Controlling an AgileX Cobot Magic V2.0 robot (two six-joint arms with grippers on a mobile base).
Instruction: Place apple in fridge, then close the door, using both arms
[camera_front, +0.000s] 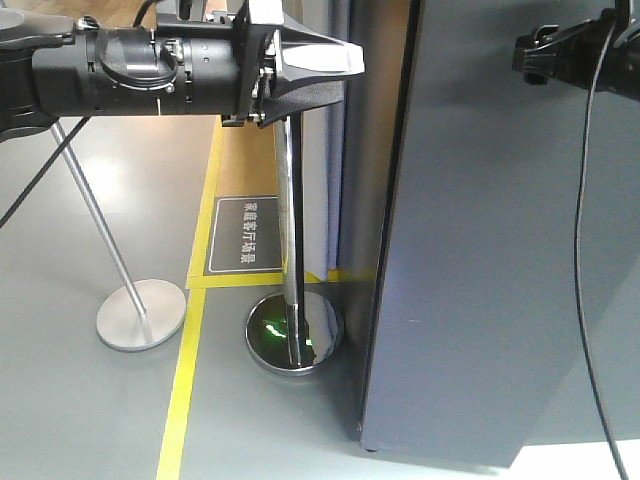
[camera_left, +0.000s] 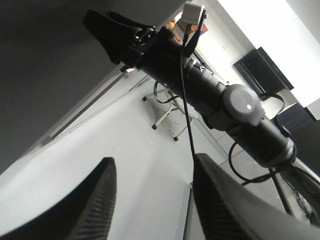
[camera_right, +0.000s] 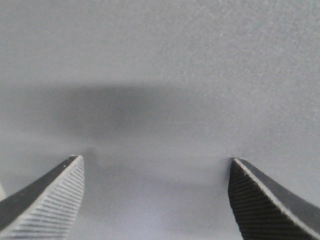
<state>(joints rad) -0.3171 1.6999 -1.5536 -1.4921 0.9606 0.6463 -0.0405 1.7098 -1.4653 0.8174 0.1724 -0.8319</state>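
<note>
The apple is out of view. The door (camera_front: 480, 250) shows its dark grey outer face and fills the right of the exterior view; the fridge's white inside is hidden. My right gripper (camera_right: 155, 160) is open, its fingertips (camera_right: 70, 175) close up against that flat grey face with nothing between them. In the left wrist view the right arm (camera_left: 215, 95) reaches across to the dark panel (camera_left: 50, 75). My left gripper (camera_left: 152, 200) is open and empty. In the exterior view the left gripper (camera_front: 345, 72) hangs at the top, left of the door's edge.
A chrome stanchion post stands on a round base (camera_front: 295, 338) just left of the door's lower corner. A second round base (camera_front: 140, 313) with a slanted pole lies further left. Yellow tape (camera_front: 185, 380) and a dark sign (camera_front: 248, 235) mark the grey floor.
</note>
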